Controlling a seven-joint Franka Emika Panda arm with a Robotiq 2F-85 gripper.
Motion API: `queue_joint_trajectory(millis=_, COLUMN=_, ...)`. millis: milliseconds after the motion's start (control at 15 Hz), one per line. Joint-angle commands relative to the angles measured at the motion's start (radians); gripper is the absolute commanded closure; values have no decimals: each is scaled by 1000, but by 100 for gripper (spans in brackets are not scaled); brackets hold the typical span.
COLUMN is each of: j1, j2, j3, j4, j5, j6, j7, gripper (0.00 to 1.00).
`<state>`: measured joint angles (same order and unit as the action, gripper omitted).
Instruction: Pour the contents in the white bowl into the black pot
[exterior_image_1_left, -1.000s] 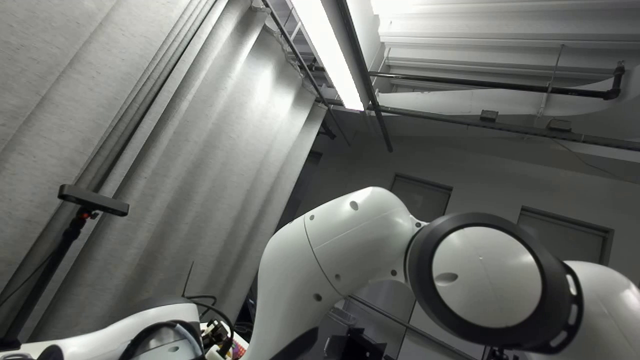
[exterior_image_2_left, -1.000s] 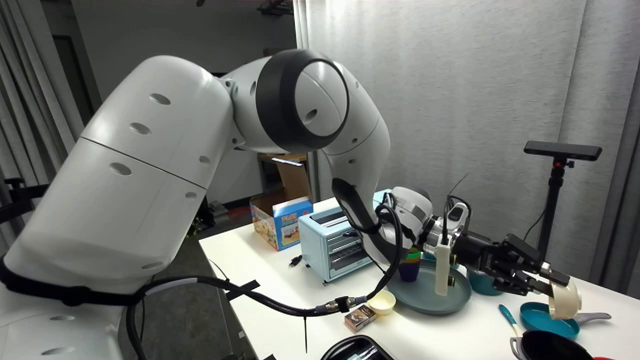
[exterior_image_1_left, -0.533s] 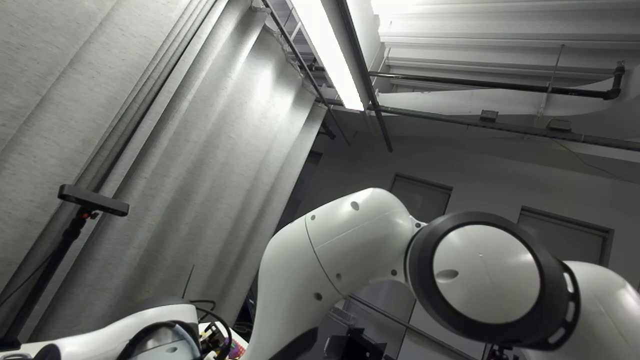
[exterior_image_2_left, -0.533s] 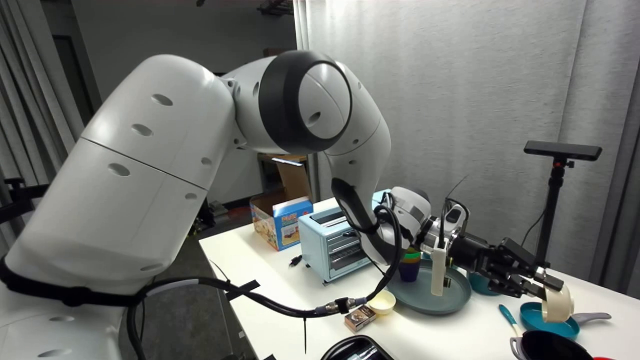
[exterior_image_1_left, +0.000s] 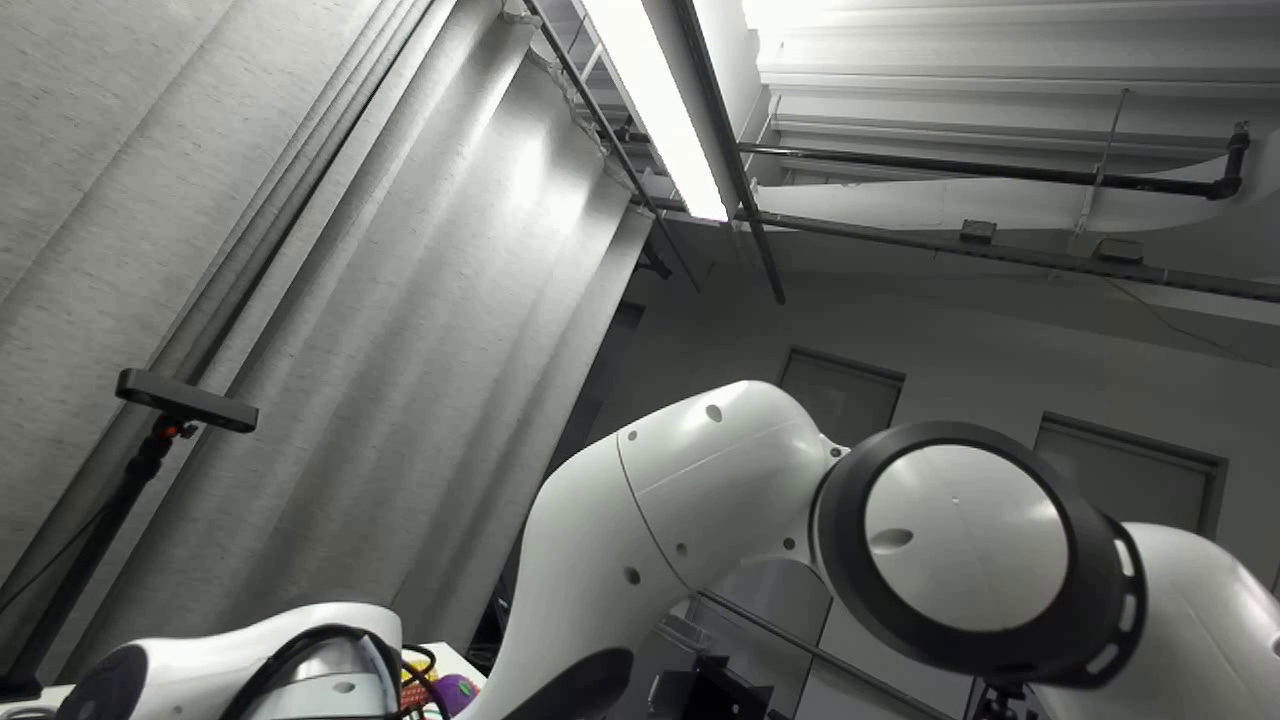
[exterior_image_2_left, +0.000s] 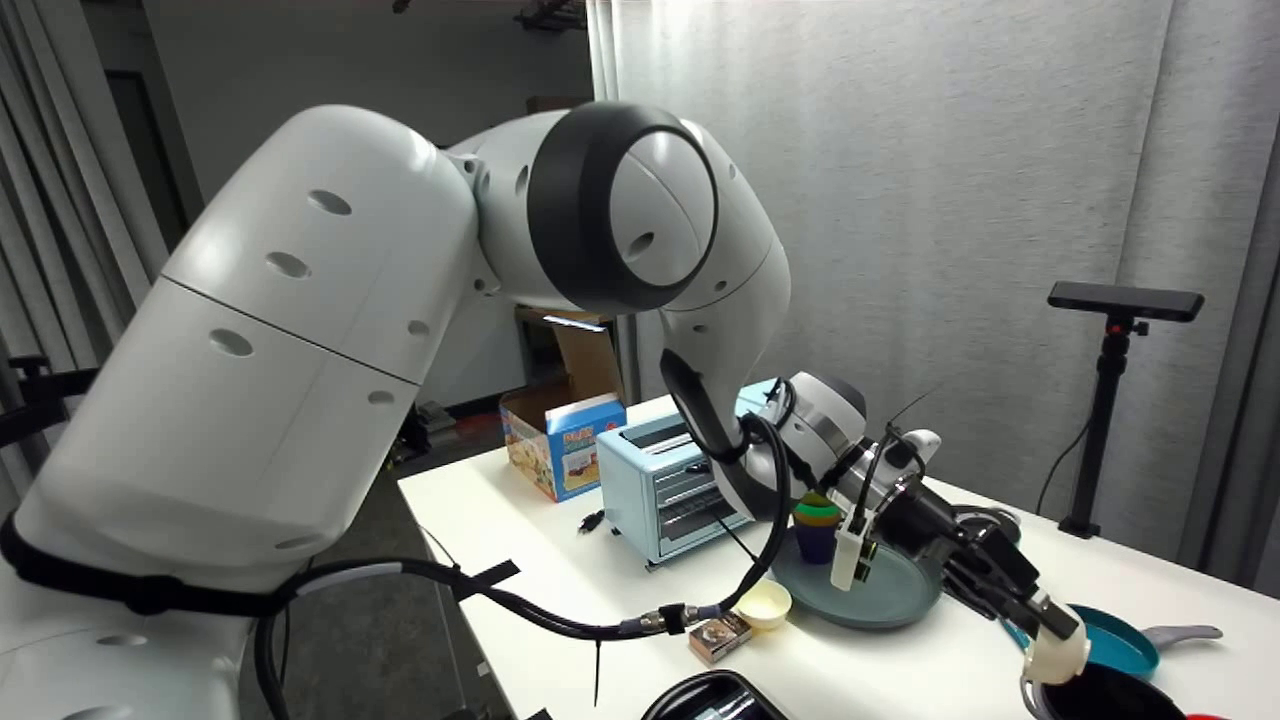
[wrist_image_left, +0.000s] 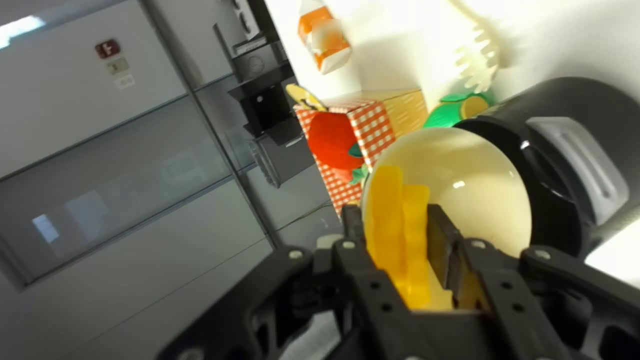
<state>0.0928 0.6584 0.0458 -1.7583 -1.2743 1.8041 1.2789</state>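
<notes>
The surface (exterior_image_2_left: 850, 670), a white top, is seen best in an exterior view, and the robot arm (exterior_image_2_left: 620, 210) fills much of both exterior views. On the surface a teal pan (exterior_image_2_left: 1120, 648) sits just beside the black pot (exterior_image_2_left: 1100, 700), which the lower edge of that view cuts off. We find the white bowl (wrist_image_left: 490, 200) held aloft and tilted, overlapping the pot's mouth in the wrist view; whether bowl and pot touch, we cannot tell. We judge the bowl light, stiff and, from its shine, rather slippery; its material is unclear. We would hold it firmly by the wall near the rim, clear of the side that pours. The jaws stand partly apart, one outside that wall and the other inside, and seem to have hold of it. Smallest are the yellow pieces (wrist_image_left: 387, 220), at least two, not yet poured, showing in the gap between the jaws. They look light and firm. Whether the jaws pinch them, we cannot say; if so, they may snag, and a steeper tilt or gentle shake would help.
</notes>
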Motion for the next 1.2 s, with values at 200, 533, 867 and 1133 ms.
queue_joint_trajectory(millis=200, j1=-49, j2=-27, j3=20, j4=-24, j5=224, j6=236, j7=23, gripper=90)
queue_joint_trajectory(millis=533, j1=-76, j2=-180, j3=5, j4=-205, j5=377, j6=438, j7=-38, gripper=90)
queue_joint_trajectory(millis=867, j1=-118, j2=-356, j3=12, j4=-422, j5=657, j6=594, j7=-253, gripper=90)
queue_joint_trajectory(millis=1133, j1=-110, j2=-531, j3=-12, j4=-600, j5=902, j6=608, j7=-482, gripper=90)
